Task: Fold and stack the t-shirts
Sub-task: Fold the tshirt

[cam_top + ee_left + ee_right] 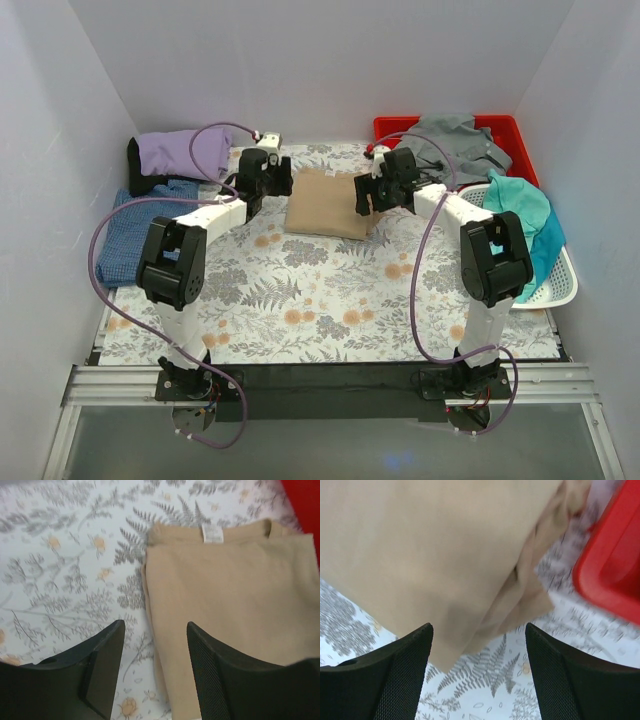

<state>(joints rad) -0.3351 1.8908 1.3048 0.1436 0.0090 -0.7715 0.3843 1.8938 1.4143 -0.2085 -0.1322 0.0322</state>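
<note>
The tan-beige t-shirt (328,204) lies folded into a small rectangle at the back middle of the table. My left gripper (282,180) is open and empty over its left edge; the shirt's edge and neck label show in the left wrist view (230,585). My right gripper (364,196) is open and empty over the shirt's right edge, whose loose folded corner shows in the right wrist view (445,565). A folded lavender shirt (183,153) and a textured blue shirt (136,234) lie at the left. A grey shirt (455,140) and a teal shirt (527,212) lie at the right.
The table has a floral cloth (320,300). The grey shirt is heaped in a red bin (505,133), whose corner shows in the right wrist view (612,570). The teal shirt hangs over a white basket (555,285). White walls close in the sides and back.
</note>
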